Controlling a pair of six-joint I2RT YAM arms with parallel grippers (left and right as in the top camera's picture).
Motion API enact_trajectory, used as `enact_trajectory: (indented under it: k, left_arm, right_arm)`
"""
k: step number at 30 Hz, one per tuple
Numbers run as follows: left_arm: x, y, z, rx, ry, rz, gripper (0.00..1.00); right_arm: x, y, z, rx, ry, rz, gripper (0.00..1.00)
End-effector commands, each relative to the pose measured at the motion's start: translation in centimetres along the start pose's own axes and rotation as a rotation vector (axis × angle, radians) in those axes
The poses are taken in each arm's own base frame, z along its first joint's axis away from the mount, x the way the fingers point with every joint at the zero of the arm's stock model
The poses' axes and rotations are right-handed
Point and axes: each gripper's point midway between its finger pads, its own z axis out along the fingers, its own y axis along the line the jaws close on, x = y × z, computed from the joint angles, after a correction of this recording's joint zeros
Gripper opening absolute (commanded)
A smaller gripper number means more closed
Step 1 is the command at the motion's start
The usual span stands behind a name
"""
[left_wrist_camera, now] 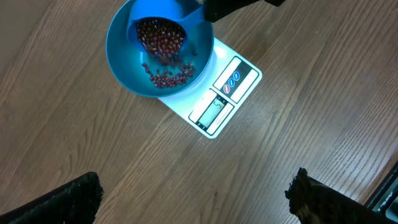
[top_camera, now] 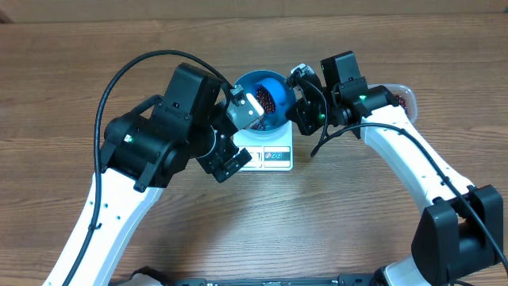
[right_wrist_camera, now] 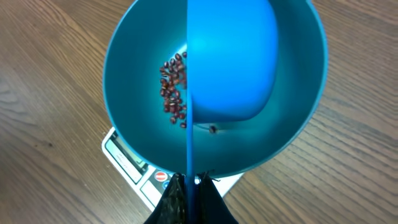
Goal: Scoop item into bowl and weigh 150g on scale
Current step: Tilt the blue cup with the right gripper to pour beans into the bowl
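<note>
While R tool (right_wrist_camera: 188, 186) clamps scoop (right_wrist_camera: 233, 62) over bowl (right_wrist_camera: 127, 74), scale (left_wrist_camera: 239, 78) display (left_wrist_camera: 214, 112) faces robot; L tool (left_wrist_camera: 193, 205) gapes.

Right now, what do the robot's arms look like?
Both have white tube-shaped limbs and chunky black joints. A thick black cable loops over the left arm; another runs along the right arm, which shows a tiny green light. The left pincer and right pincer are black.

Robotics lab bench — wood-grain table (top_camera: 63, 48), cabled left arm (top_camera: 151, 147) and right arm (top_camera: 397, 147), white kitchen scale (top_camera: 274, 156)
</note>
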Motion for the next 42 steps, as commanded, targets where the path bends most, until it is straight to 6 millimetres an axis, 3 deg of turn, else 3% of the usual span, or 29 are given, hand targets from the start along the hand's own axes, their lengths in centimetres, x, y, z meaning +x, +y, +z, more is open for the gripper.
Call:
enact_trajectory:
  k: [1,10,42]
  left_arm:
    - [-0.4,0.3,-0.7,-0.015,-0.02,-0.001,0.99]
    - [-0.4,0.3,-0.7,-0.015,-0.02,-0.001,1.0]
    - [-0.4,0.3,-0.7,-0.015,-0.02,-0.001,1.0]
  right_arm:
    - [-2.1,-0.2,-1.4,0.039,-0.059,-0.063,0.04]
    - [-1.9,-1.2,-1.4,0.102,-0.044,-0.1,0.04]
    - [-2.4,-1.2,-1.2,0.159,-0.04,-0.218,0.04]
